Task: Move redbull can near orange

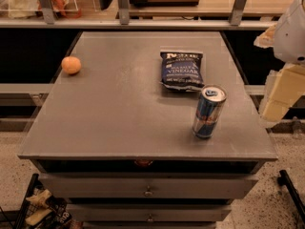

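Observation:
The redbull can (208, 112) stands upright on the grey table (119, 113), near the front right. The orange (71, 65) lies at the table's left edge, far from the can. My gripper (278, 99) hangs off the table's right side, right of the can and apart from it, with nothing seen in it. The white arm (291, 30) shows above it at the right edge of the view.
A flat dark-blue chip bag (181, 69) lies just behind the can. The table has drawers (148, 189) below its front edge. A railing and shelf (143, 13) run behind the table. A black cart (33, 209) stands at the lower left on the floor.

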`<action>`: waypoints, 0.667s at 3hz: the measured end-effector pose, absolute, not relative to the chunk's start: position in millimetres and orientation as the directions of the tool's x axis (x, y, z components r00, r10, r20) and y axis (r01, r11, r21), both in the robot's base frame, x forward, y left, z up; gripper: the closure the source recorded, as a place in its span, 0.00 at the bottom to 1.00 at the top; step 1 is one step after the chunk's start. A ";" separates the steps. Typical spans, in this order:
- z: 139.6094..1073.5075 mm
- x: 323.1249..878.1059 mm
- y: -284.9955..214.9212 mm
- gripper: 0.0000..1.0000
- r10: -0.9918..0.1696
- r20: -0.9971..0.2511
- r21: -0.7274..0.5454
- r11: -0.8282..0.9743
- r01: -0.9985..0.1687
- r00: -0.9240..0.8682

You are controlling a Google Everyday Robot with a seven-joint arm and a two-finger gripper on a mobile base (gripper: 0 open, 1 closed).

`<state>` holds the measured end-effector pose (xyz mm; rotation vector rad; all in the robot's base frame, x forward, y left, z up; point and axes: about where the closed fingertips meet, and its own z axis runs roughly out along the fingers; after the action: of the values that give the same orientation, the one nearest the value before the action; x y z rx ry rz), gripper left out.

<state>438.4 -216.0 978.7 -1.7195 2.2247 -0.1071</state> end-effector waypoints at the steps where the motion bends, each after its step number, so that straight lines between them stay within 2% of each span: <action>1: 978.7 438.4 -216.0 0.00 -0.953 -0.209 -0.255 0.270 -0.928 -0.220; 2: 977.2 439.7 -217.4 0.00 -0.947 -0.242 -0.255 0.273 -0.927 -0.213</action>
<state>439.7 -217.4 977.2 -1.7048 2.2033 -0.0776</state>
